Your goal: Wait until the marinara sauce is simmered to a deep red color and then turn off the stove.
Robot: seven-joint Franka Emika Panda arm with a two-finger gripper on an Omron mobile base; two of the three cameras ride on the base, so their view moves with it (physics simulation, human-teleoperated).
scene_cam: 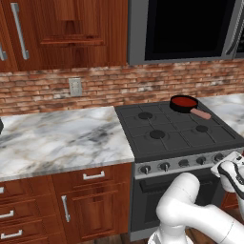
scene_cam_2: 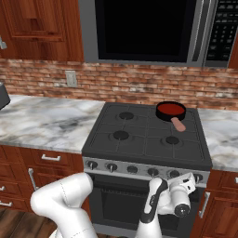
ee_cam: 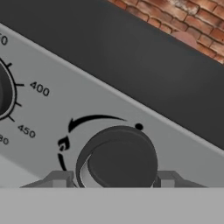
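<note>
Two steps here, wait then shut off; judging by these frames the wait looks finished and the shut-off is in hand but not done.

Marinara sauce (scene_cam: 183,101) reads as a flat deep red disc in the dark pan (scene_cam_2: 170,111) on the back right burner of the stove (scene_cam: 176,133). Pan handle (scene_cam: 200,113) points toward the front right. No flame visible in either base view, so burner state can't be read from there.

Pincer (scene_cam_2: 188,182) is down at the steel front strip, right end of the knob row. Hand view: one dark knob (ee_cam: 117,159) sits between the two fingertips (ee_cam: 57,179), one tip on each side, jaws parted about knob width. Contact is hidden at the bottom edge, so I cannot tell if it's clamped on or just bracketing.

A second dial (ee_cam: 5,92) with 400/450 marks is off to the side, probably the oven's, not the target.

Left: close on the knob if not already, rotate to off, back away.
</note>
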